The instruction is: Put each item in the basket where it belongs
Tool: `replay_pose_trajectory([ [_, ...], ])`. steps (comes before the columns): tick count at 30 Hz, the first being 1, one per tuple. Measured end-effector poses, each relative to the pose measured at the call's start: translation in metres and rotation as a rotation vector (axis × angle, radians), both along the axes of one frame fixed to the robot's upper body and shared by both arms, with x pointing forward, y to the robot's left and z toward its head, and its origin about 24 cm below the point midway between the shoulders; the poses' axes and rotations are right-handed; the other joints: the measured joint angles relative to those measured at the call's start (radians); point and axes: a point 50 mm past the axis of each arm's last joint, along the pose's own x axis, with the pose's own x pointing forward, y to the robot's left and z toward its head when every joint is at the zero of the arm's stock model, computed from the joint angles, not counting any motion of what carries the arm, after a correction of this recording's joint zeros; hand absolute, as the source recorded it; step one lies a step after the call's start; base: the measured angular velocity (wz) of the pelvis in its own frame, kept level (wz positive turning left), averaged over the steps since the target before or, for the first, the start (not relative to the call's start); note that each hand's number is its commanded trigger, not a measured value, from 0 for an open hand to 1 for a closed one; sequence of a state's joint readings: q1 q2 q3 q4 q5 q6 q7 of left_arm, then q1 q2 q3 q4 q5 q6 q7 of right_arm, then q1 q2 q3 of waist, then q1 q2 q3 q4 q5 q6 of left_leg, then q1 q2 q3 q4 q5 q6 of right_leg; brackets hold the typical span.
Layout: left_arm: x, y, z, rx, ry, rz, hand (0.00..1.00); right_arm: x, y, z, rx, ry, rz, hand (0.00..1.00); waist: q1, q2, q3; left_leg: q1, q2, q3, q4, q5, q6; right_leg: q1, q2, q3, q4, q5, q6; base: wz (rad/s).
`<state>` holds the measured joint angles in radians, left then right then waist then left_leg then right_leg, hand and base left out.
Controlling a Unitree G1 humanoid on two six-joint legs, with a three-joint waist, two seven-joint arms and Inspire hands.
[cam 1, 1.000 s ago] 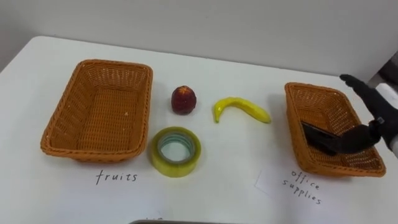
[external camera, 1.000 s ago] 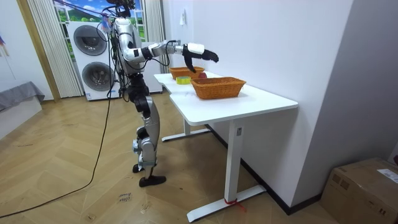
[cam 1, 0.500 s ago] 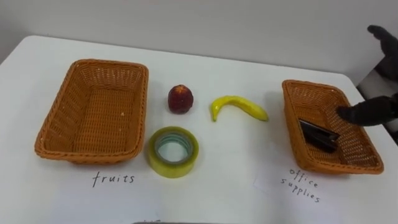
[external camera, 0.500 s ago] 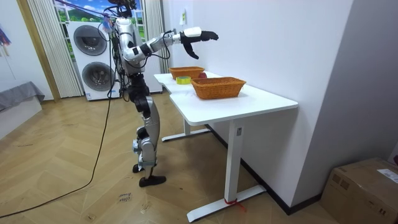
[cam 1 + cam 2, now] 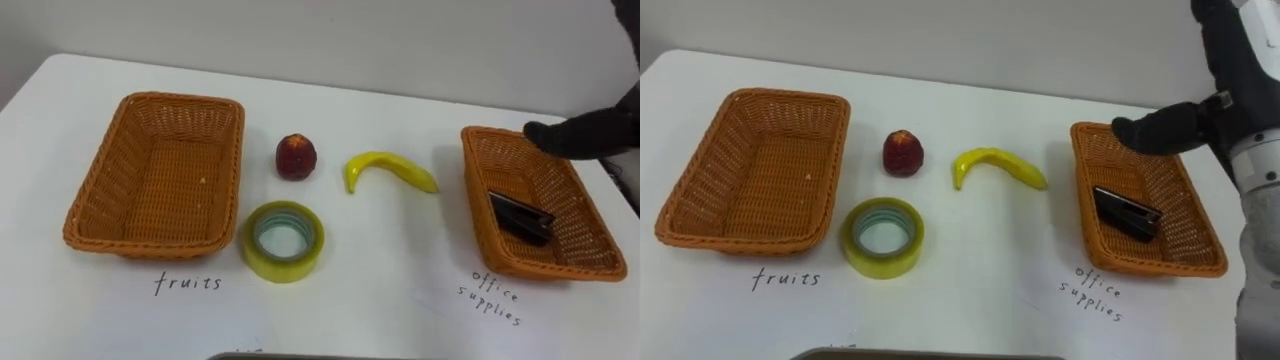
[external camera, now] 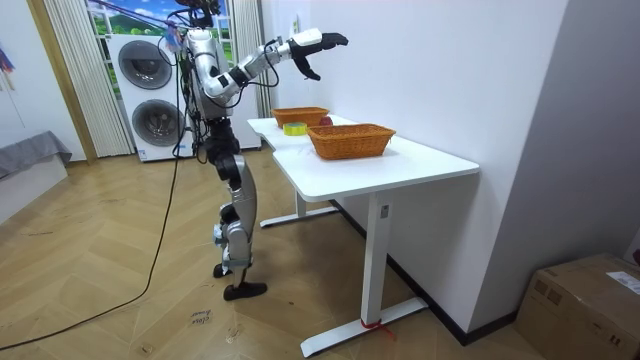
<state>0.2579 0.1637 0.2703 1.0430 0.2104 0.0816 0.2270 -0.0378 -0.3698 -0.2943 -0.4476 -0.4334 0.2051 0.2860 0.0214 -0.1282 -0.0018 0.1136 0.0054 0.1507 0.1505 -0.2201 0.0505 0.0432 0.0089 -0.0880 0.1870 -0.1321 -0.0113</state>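
Note:
Two wicker baskets stand on the white table [image 5: 400,280]. The left basket [image 5: 180,100] holds nothing. The right basket [image 5: 472,195] holds a black stapler-like item [image 5: 520,215]. Between the baskets lie a red fruit [image 5: 296,157], a yellow banana [image 5: 388,172] and a yellow-green tape roll [image 5: 283,240]. My right hand [image 5: 1175,128] hangs open and empty in the air above the far end of the right basket. In the room view this right hand [image 6: 318,44] is raised well above the table.
Handwritten labels mark the table in front of each basket, the right one on a slip of paper [image 5: 480,295]. The table's front edge is close below the labels. I stand at the table's long side; washing machines [image 6: 150,90] are to my left.
My right hand has risen out of the right basket, leaving the black item lying inside. The fruit, banana and tape have not moved.

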Motion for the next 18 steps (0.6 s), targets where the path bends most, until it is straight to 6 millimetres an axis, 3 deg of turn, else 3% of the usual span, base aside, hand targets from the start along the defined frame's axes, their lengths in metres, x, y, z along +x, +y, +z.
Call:
replay_pose_trajectory([
  [8,0.007,-0.003,-0.001,-0.005,-0.006,-0.036,0.00,0.009,0.015,-0.016,0.085,0.064,0.107,0.00,0.031,-0.001,0.0020,0.004,-0.001,-0.019,0.001,0.000,0.000,0.012,-0.005,-0.025,-0.003,0.000,0.000,0.07],
  [11,0.010,-0.004,-0.001,-0.009,-0.008,-0.045,0.00,0.011,0.025,-0.022,0.121,0.091,0.159,0.00,0.048,0.001,0.0097,0.001,-0.002,-0.023,0.002,0.000,0.000,0.013,-0.008,-0.038,-0.002,0.000,0.000,0.03],
  [18,0.018,-0.008,-0.002,-0.011,-0.017,-0.076,0.00,0.015,0.033,-0.035,0.136,0.143,0.187,0.00,0.070,0.009,0.0125,-0.021,-0.003,-0.064,0.012,0.000,0.000,0.010,-0.011,-0.080,-0.003,0.000,0.000,0.17],
])
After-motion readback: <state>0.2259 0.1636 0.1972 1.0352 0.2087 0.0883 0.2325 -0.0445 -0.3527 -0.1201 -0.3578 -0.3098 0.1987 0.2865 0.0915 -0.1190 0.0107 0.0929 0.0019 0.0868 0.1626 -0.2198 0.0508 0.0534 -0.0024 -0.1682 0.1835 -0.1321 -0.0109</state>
